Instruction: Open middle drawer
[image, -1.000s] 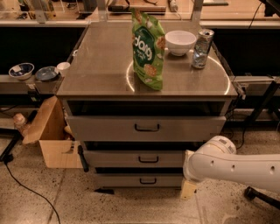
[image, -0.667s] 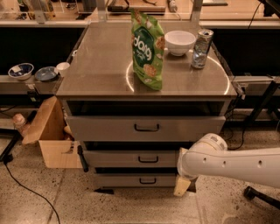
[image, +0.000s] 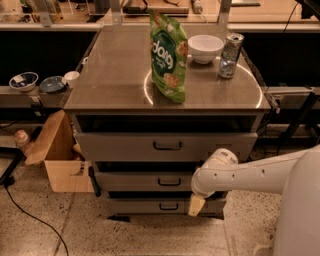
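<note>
The middle drawer, grey with a small dark loop handle, has the gripper below its right end; spread or closed, I cannot tell.

On the desk a green snack bag stands upright near a white bowl and a silver can, an open cardboard box sits on the floor at its left, and the bottom drawer shows just behind the gripper.
</note>
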